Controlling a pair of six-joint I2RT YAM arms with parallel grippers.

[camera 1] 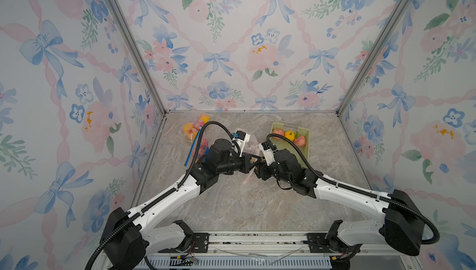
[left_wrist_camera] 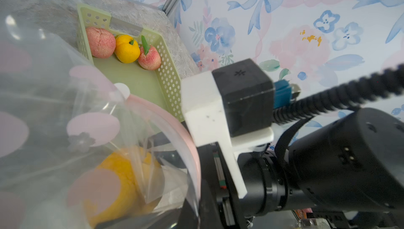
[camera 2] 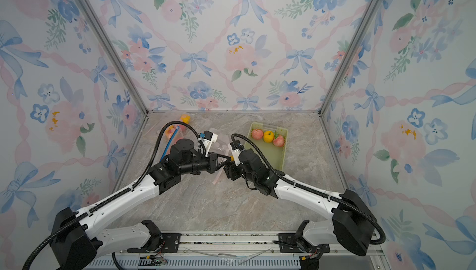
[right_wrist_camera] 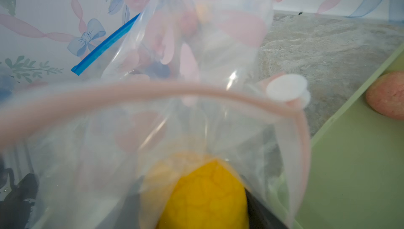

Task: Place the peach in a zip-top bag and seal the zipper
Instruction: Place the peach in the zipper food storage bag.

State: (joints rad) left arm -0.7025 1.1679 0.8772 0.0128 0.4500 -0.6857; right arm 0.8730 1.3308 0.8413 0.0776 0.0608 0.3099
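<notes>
Above the middle of the counter [camera 1: 231,204], the left gripper [camera 1: 254,159] is clenched on the clear pink-spotted bag [right_wrist_camera: 196,53], while the right gripper [camera 1: 261,163] opens around a yellow fruit [right_wrist_camera: 203,195] inside the bag's open mouth; two pink peaches [left_wrist_camera: 100,42] lie in the green basket [left_wrist_camera: 170,79].

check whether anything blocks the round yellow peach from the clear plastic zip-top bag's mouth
Nothing visible does. The clear plastic zip-top bag gapes, its pink zipper rim arcing around the round yellow peach.

Marble tabletop [camera 1: 231,204]; green basket [camera 1: 307,137], fruit-filled bags [camera 1: 195,130] thereon
</notes>
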